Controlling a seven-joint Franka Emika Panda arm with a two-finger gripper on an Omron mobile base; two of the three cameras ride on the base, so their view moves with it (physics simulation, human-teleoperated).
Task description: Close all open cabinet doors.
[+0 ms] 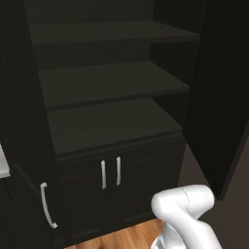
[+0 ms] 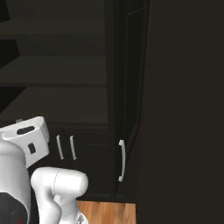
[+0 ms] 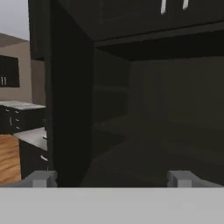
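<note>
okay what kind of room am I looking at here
Most likely a kitchen, at a tall black pantry cabinet: its doors stand open on bare shelves, with two short closed doors below and a wood floor.

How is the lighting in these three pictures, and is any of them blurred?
Left base view: dim, the black shelves faintly lit on top, the silver handles bright. Right base view: darker, the open door dark but with its panel outline and bright handle clear. Hand view: soft and slightly blurred, the pantry inside murky, the gripper grey and hazy.

I saw dark shelves [image 1: 109, 82] in a black pantry, a wooden floor [image 1: 121, 239] below, and a beige wall [image 3: 15, 48] far off
</note>
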